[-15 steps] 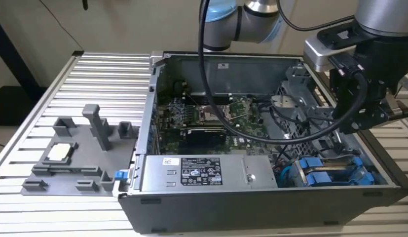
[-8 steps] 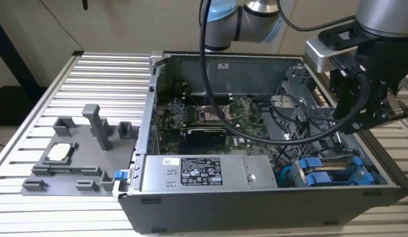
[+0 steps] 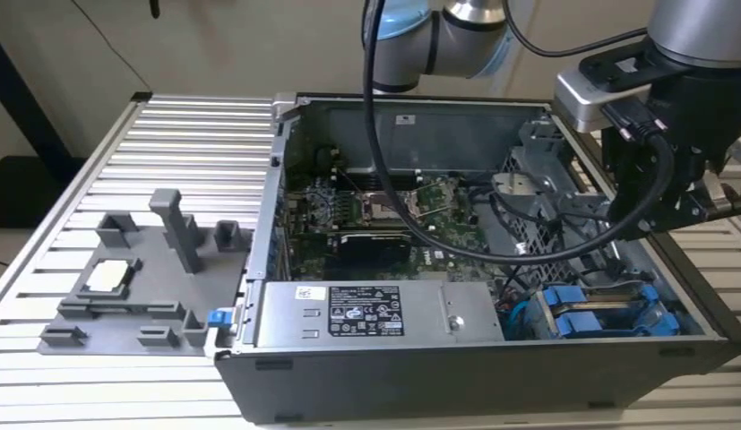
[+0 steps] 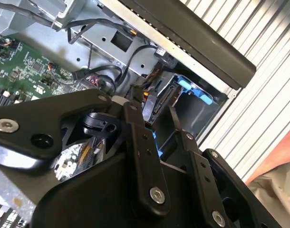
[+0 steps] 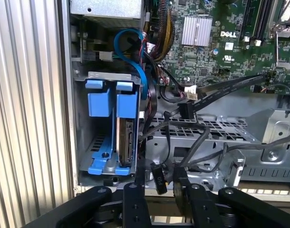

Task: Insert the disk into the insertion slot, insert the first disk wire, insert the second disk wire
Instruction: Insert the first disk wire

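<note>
Ribbed aluminium table [image 3: 59, 376] fills the ground of the exterior view, and at that view's left sits a grey fixture tray [image 3: 143, 296] with a small square chip [image 3: 111, 275] resting in it. On to the middle: the open computer case [image 3: 466, 376] lies on its side, motherboard [image 3: 370, 210] bare to the camera, the power-supply box [image 3: 370, 313] along the near wall. A black cable [image 3: 373, 107] loops across the board toward the exterior view's right, where the arm [image 3: 693, 54] hangs over the case's corner. Just below it, two blue carriers [image 3: 598, 313] stand side by side in the drive cage. Now the first wrist view, and here's the one that counts. The disk [image 5: 127, 137] is down in the insertion slot [image 5: 82, 118], edge-on and clipped in one blue carrier, and the carrier just beside it looks empty. A blue wire [image 5: 138, 57] curls down near the carrier tops, but whether it's plugged in, I can't tell. The gripper [image 5: 160, 170] hovers just off the cage's open end with its jaws apart. A small black plug [image 5: 158, 180] hangs between the fingers [image 5: 134, 199], though contact with either one is hard to call. The second wrist view shows the same gap between the fingers, with blue plastic beyond them.
</note>
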Action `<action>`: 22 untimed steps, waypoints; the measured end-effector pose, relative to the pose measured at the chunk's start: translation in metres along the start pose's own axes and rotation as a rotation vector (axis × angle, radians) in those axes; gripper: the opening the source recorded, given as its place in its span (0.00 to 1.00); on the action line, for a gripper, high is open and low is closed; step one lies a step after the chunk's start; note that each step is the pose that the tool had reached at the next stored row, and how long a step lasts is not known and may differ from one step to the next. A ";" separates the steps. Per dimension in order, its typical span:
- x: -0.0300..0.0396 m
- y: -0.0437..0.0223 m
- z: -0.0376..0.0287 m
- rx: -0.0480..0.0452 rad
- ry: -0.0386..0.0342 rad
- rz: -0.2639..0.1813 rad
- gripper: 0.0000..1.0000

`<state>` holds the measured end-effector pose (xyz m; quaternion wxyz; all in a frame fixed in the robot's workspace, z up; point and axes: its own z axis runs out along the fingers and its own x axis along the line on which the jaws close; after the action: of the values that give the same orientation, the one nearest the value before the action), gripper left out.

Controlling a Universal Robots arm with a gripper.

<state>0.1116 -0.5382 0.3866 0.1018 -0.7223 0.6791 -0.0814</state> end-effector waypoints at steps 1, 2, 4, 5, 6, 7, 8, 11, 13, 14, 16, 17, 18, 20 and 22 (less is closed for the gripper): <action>0.0001 0.0000 0.0000 0.0000 0.0001 0.000 0.32; 0.0001 0.0000 0.0000 0.0000 0.0001 0.000 0.32; 0.0002 0.0000 0.0000 0.0000 0.0000 0.000 0.20; 0.0003 0.0000 0.0000 0.0000 0.0000 0.000 0.19; 0.0003 0.0000 0.0000 0.0000 0.0000 0.000 0.19; 0.0003 0.0000 0.0000 0.0000 0.0000 0.000 0.19; 0.0003 0.0000 0.0000 -0.0001 0.0003 0.000 0.19; 0.0004 -0.0016 0.0009 -0.0097 0.0059 -0.002 0.19; 0.0007 -0.0050 0.0020 -0.0315 0.0088 -0.002 0.19; 0.0008 -0.0072 0.0026 -0.0447 0.0099 -0.002 0.19; 0.0012 -0.0119 0.0041 -0.0729 0.0113 -0.002 0.19; 0.0013 -0.0143 0.0048 -0.0868 0.0119 -0.002 0.19; 0.0015 -0.0166 0.0054 -0.1010 0.0126 -0.002 0.19; 0.0018 -0.0216 0.0068 -0.1306 0.0139 -0.001 0.19; 0.0021 -0.0263 0.0082 -0.1596 0.0146 -0.001 0.19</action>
<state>0.1392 -0.5386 0.3854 0.0389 -0.7280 0.6838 -0.0323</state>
